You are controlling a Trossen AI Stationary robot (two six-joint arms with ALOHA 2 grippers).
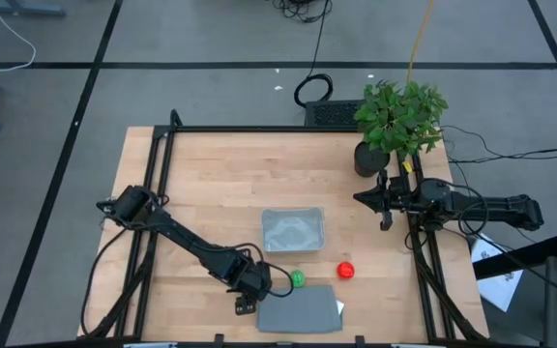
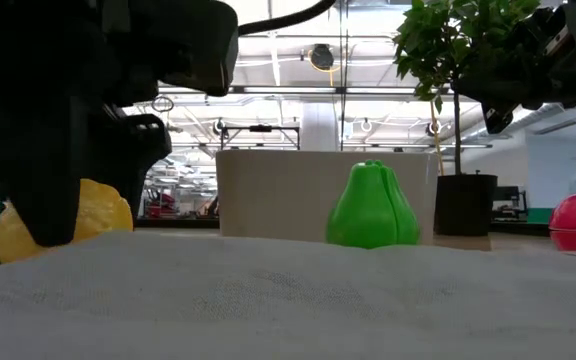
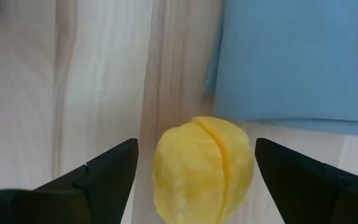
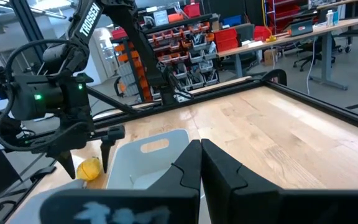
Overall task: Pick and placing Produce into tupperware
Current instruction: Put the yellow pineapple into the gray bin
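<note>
My left gripper (image 3: 196, 155) is open near the table's near edge (image 1: 249, 293), pointing down, with a finger on either side of the yellow toy fruit (image 3: 204, 177), which lies on the wood. A gap shows on both sides. The low view has the yellow fruit (image 2: 93, 215) partly behind a dark finger. The green pear-shaped toy (image 1: 297, 278) and the round red toy (image 1: 345, 271) stand on the table to the right of it. The clear tupperware (image 1: 293, 230) sits on its base at the table's middle. My right gripper (image 4: 199, 163) is shut, waiting at the right edge (image 1: 383, 205).
A flat grey cloth (image 1: 300, 311) lies at the near edge, just right of my left gripper. A potted plant (image 1: 399, 116) stands at the far right corner beside my right arm. Bare wood stretches over the table's left and far parts.
</note>
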